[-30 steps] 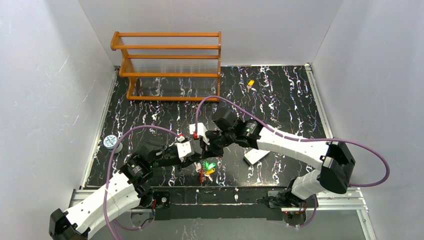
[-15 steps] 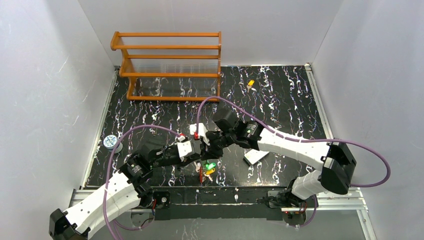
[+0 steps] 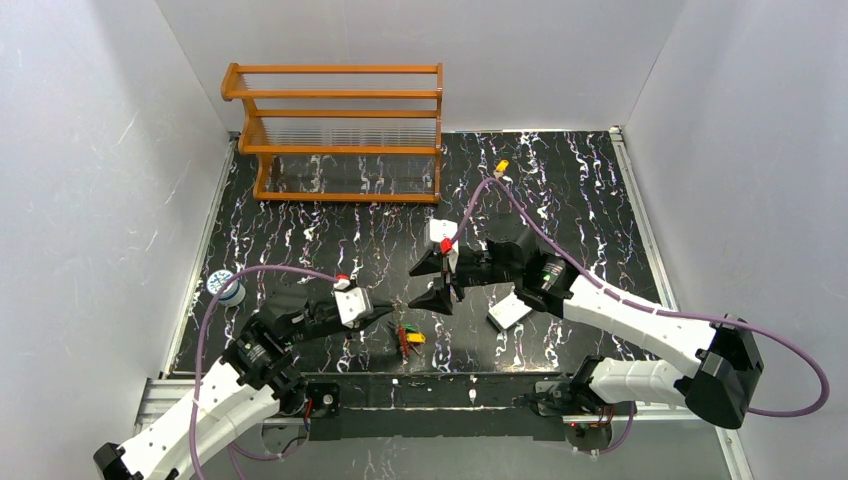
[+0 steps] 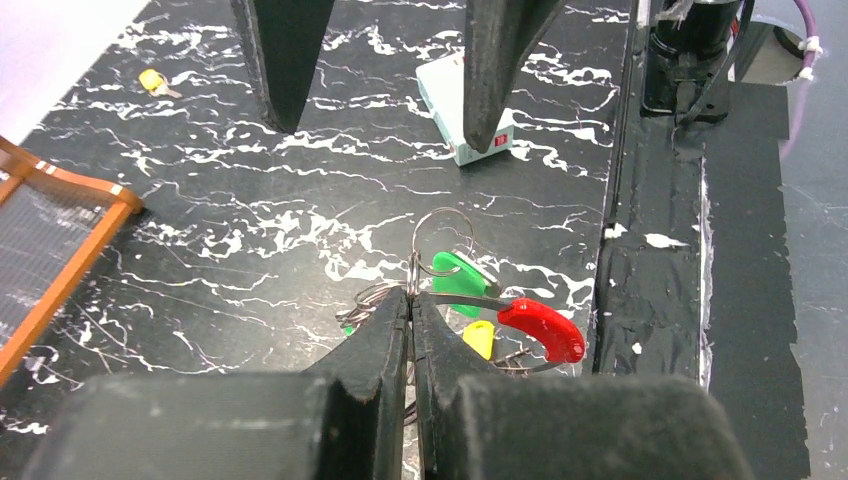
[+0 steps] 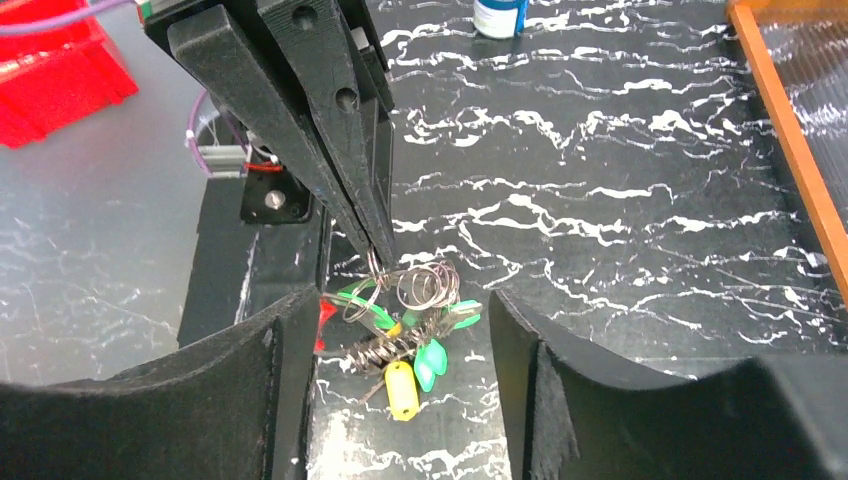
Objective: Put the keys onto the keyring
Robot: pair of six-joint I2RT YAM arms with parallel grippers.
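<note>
Left gripper (image 4: 410,300) is closed, tips pinched on the thin silver wire keyring (image 4: 444,226), which sits near the front-centre of the black marbled tabletop (image 3: 580,190), close to the taped front edge. Bunched with the wire: green plastic-headed key (image 4: 458,276), yellow plastic-headed key (image 4: 480,340), red-sleeved curved metal piece. Right wrist view shows at least 2 green heads, exact count unclear. The wire coils overlap, so cannot tell which key sits on which loop, or whether the bunch rests on the table or is lifted. Right gripper (image 3: 428,282) is wide open, holds nothing, near the bunch but not touching it. In the top view the bunch is only a red-yellow speck. Thick white rectangular box (image 3: 508,313) is partly hidden behind a right finger in the left wrist view. A 2nd small yellow-headed key (image 3: 501,167) lies well apart at the far side, blade too small to read. Orange wooden rack (image 3: 340,130) is cut off in both wrist views.
</note>
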